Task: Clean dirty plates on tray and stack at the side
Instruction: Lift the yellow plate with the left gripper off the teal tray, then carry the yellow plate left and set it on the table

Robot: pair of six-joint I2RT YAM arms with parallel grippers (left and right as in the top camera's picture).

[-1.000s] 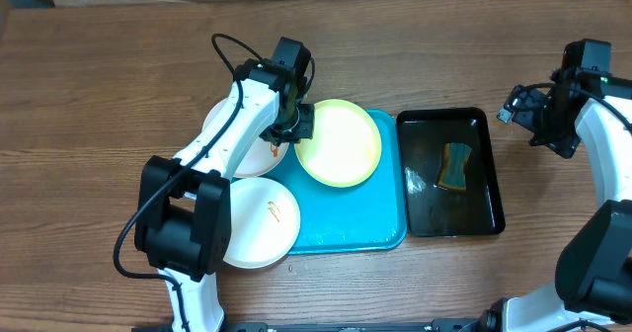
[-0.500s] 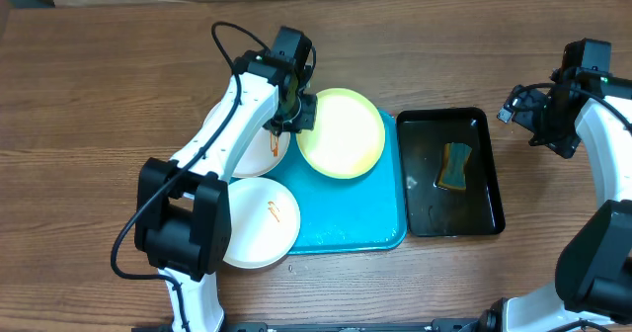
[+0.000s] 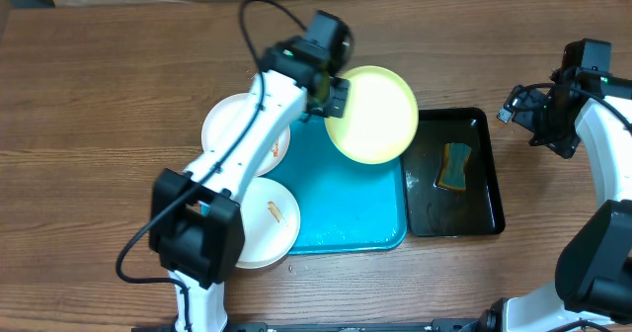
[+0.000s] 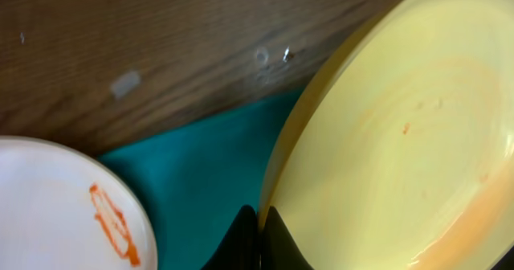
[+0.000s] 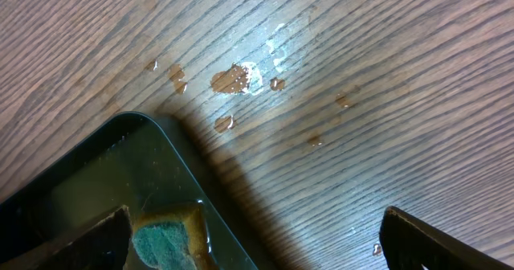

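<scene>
My left gripper (image 3: 334, 97) is shut on the left rim of the yellow-green plate (image 3: 373, 115), which hangs tilted above the back right corner of the turquoise tray (image 3: 346, 208). In the left wrist view its black fingertips (image 4: 250, 226) pinch the plate's (image 4: 401, 141) edge, and the plate shows faint orange marks. Two white plates with orange smears lie at the tray's left side, one at the back (image 3: 237, 134) and one at the front (image 3: 262, 218). My right gripper (image 3: 528, 115) stands open over bare table, right of the black tray.
A black tray (image 3: 484, 174) holding water and a green-yellow sponge (image 3: 456, 166) sits right of the turquoise tray. In the right wrist view its corner (image 5: 161, 137) and the sponge (image 5: 169, 238) show, with water droplets (image 5: 233, 79) on the wood.
My left gripper has lifted the yellow-green plate off the tray and carried it right and back, toward the black tray. The right arm has not moved.
</scene>
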